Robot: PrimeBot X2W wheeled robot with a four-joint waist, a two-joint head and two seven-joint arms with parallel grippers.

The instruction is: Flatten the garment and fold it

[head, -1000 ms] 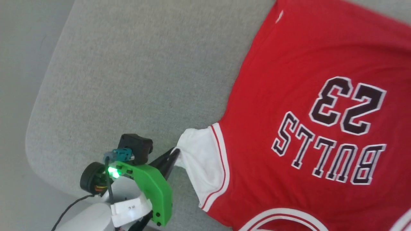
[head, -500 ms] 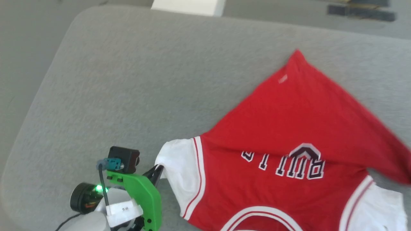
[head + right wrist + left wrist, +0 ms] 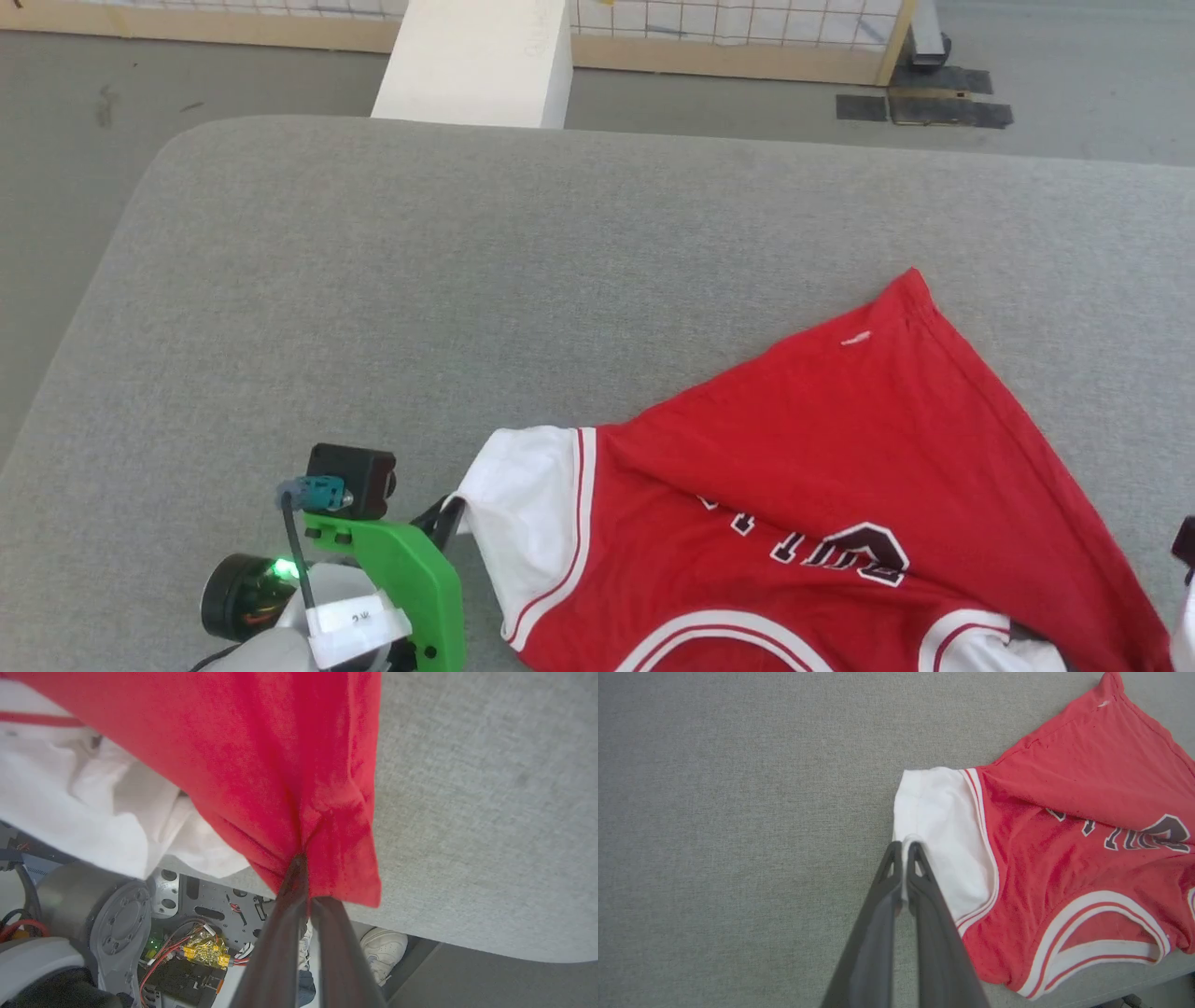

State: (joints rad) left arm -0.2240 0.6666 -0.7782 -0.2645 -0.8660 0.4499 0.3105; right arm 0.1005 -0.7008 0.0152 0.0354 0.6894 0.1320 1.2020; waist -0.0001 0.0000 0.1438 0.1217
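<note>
A grey padded table (image 3: 327,280) lies ahead, with a white block (image 3: 476,61) on the floor past its far edge. At the table's near left, the left gripper (image 3: 904,847) is pinched tight on the edge of the white sleeve (image 3: 938,812). The garment (image 3: 840,439) covers the table's near right part, its red body folded over the print. At the table's near right edge, the right gripper (image 3: 301,863) is clamped on bunched red cloth.

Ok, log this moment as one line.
stage: flattening | left fingers: shut on sleeve | right fingers: shut on red edge | jersey: rumpled on pad
</note>
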